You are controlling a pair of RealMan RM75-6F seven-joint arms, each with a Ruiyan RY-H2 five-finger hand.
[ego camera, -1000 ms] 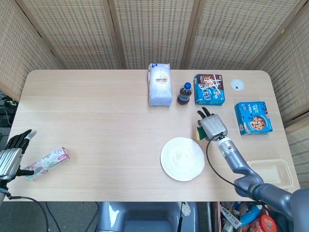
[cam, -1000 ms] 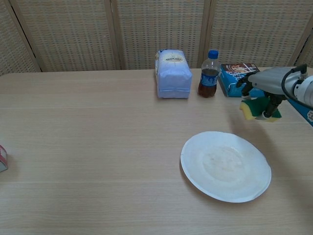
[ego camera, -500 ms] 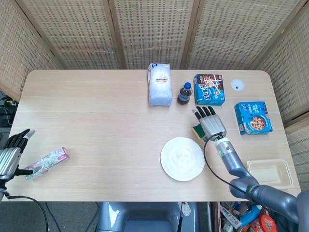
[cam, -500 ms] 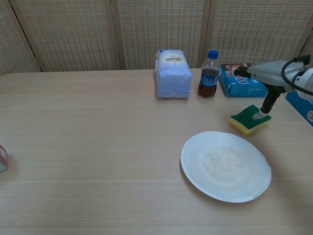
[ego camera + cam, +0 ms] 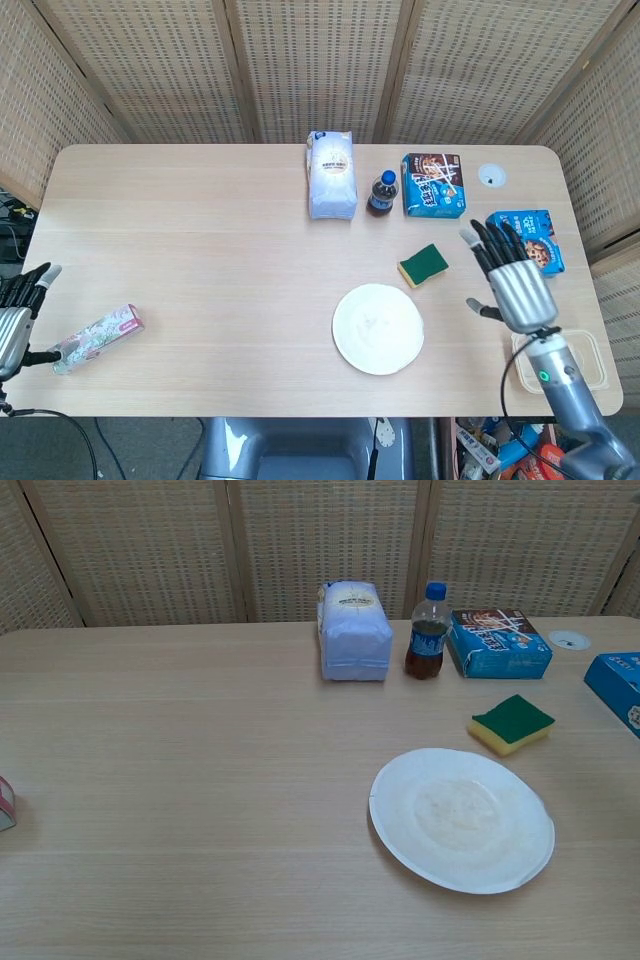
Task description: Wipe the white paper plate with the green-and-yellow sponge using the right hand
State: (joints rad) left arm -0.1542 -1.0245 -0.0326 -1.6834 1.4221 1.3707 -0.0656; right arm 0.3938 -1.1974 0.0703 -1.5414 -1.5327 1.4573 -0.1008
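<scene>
The white paper plate point(image 5: 378, 328) point(image 5: 461, 818) lies near the table's front edge, right of centre. Just behind its right side the green-and-yellow sponge point(image 5: 423, 265) point(image 5: 511, 724) rests flat on the table, green side up, with nothing touching it. My right hand point(image 5: 510, 280) hovers to the right of the sponge, well apart from it, fingers spread and empty; the chest view does not show it. At the far left edge of the head view my left hand point(image 5: 14, 315) is open, beside a pink floral packet point(image 5: 97, 338).
Along the back stand a white bag point(image 5: 331, 173), a dark soda bottle point(image 5: 381, 193) and a blue snack box point(image 5: 433, 185). Another blue box point(image 5: 525, 243) lies behind my right hand, and a clear plastic tray point(image 5: 560, 360) sits under my right forearm.
My right hand set the sponge down on the table, let go of it, and drew back to the right, leaving the chest view. The left hand stayed about where it was.
</scene>
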